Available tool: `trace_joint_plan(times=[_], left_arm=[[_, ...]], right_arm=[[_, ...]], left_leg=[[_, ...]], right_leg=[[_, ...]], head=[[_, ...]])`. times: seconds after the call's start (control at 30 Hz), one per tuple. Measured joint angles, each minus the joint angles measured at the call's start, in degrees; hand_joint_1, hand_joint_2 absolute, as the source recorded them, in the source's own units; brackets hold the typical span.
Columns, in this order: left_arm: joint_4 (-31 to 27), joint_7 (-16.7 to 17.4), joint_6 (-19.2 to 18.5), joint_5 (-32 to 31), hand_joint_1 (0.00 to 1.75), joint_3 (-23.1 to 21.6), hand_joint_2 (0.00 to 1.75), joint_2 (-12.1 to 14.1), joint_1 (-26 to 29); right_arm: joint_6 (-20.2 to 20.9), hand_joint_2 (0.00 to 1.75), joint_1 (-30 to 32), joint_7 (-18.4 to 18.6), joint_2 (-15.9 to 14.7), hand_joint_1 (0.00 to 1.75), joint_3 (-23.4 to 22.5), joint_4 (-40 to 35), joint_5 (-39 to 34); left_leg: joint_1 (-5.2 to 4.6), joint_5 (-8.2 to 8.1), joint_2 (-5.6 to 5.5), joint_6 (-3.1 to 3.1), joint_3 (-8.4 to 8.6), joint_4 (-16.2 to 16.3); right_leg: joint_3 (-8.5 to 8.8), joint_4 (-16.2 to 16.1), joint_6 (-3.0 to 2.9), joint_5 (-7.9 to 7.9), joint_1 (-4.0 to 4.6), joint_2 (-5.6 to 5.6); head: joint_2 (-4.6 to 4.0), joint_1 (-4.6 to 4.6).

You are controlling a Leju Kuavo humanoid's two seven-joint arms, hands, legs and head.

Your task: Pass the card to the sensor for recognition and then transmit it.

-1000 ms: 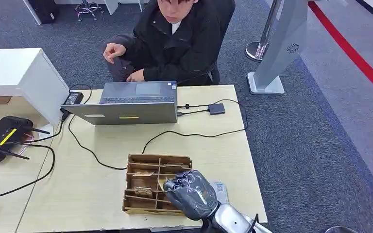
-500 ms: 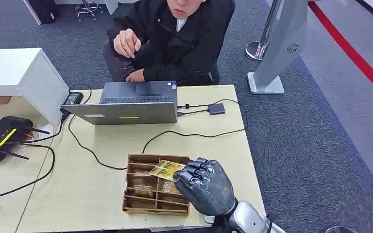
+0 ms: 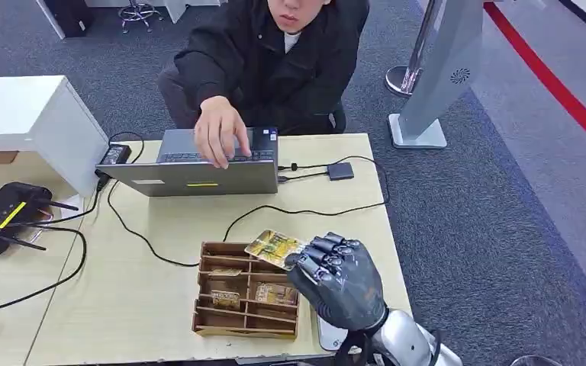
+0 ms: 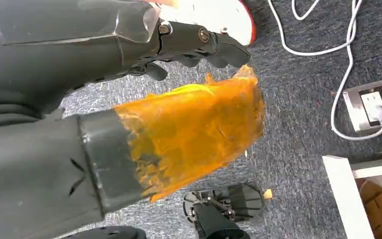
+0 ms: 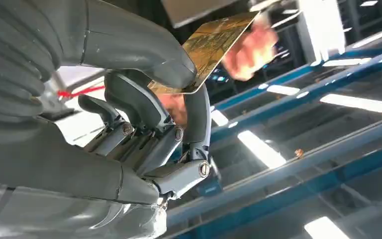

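One card (image 3: 273, 248), gold-patterned, is pinched between the thumb and fingers of the right hand (image 3: 337, 280) and held in the air above the far right corner of the wooden compartment tray (image 3: 246, 290). The right wrist view confirms the grip: the thumb presses the card (image 5: 214, 37) against a fingertip, with most of the card standing free beyond the hold.

Change noted: one second ago this hand lay low over the tray with no card showing; half a second ago the card was out and just above the compartments; it is now higher and further toward the far side of the table. Judgement: extraction is complete and the carry toward the sensor is under way.

Further cards lie in the tray's compartments. The small dark box (image 3: 340, 171), cabled to the laptop (image 3: 198, 164) at the far edge of the table (image 3: 160, 221), may be the sensor; that cannot be confirmed from these views. It is well apart from the card.

The seated person across the table has brought a hand (image 3: 220, 134) forward over the laptop, where earlier it was raised near the chest.

The left hand (image 4: 129, 59) hangs over grey carpet with its fingers open and nothing visibly held, its thumb wrapped in an orange covering.

Risk: the grip covers little of the card, so it could pivot in transit.
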Motion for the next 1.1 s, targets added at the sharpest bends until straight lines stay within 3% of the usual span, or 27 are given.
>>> trace_joint_plan(times=[0.4, 0.77, 0.8, 0.83, 0.87, 0.9, 0.93, 1.1], left_arm=[[0.00, 0.68, -0.09, -1.16, 0.00, 0.02, 0.00, -0.11, -0.03], [0.00, 1.33, -0.68, -1.60, 0.00, 0.02, 0.00, -0.37, -0.12], [0.00, 1.33, -0.70, -1.60, 0.00, 0.02, 0.00, -0.39, -0.14], [0.00, 1.33, -0.77, -1.64, 0.00, 0.02, 0.00, -0.39, -0.14], [0.00, 1.36, -0.83, -1.66, 0.00, 0.02, 0.00, -0.42, -0.14], [0.00, 1.36, -0.85, -1.66, 0.00, 0.02, 0.00, -0.42, -0.14], [0.00, 1.36, -0.85, -1.66, 0.00, 0.02, 0.00, -0.42, -0.14], [0.00, 1.38, -0.85, -1.77, 0.00, 0.02, 0.00, -0.42, -0.13]], right_arm=[[3.89, 1.75, -3.89, 3.93, 1.40, 1.75, -3.63, 3.91, 0.55], [8.90, 1.75, -5.92, 6.08, 3.52, 1.75, -4.11, 8.11, 0.68], [8.90, 1.75, -6.01, 6.14, 3.65, 1.48, -4.11, 8.35, 0.68], [8.90, 1.75, -6.05, 6.17, 3.72, 1.33, -4.11, 8.50, 0.68], [8.90, 1.75, -6.06, 6.19, 3.80, 1.33, -4.11, 8.66, 0.68], [8.90, 1.75, -6.08, 6.23, 3.87, 0.16, -4.11, 8.77, 0.68], [8.90, 1.75, -6.09, 6.30, 3.93, 0.00, -4.11, 8.85, 0.68], [8.90, 1.75, -6.08, 6.47, 3.98, 0.00, -4.11, 9.09, 0.79]], left_leg=[[0.00, 0.00, -0.01, 0.00, 0.00, 0.00], [0.00, 0.01, -0.02, 0.00, 0.00, 0.00], [0.00, 0.01, -0.02, 0.00, 0.00, 0.00], [0.00, 0.01, -0.02, 0.00, 0.00, 0.00], [0.00, 0.01, -0.02, 0.00, 0.00, 0.00], [0.00, 0.01, -0.02, 0.00, 0.00, 0.00], [0.00, 0.00, -0.02, 0.00, 0.00, 0.00], [0.00, 0.00, -0.02, 0.00, 0.00, 0.00]], right_leg=[[0.00, 0.01, 0.00, 0.01, 0.00, 0.00], [0.00, 0.01, 0.00, 0.01, 0.00, -0.02], [0.00, 0.01, 0.00, 0.01, 0.00, -0.02], [0.00, 0.01, 0.00, 0.01, 0.00, -0.02], [0.00, 0.01, 0.00, 0.01, 0.00, -0.02], [0.00, 0.01, 0.00, 0.01, 0.00, -0.02], [0.00, 0.01, 0.00, 0.01, 0.00, -0.02], [0.00, 0.00, 0.00, 0.01, 0.00, -0.02]], head=[[0.00, 0.00], [0.00, 0.00], [0.00, -0.02], [0.00, -0.02], [0.00, -0.02], [0.00, -0.02], [0.00, -0.02], [0.00, 0.00]])
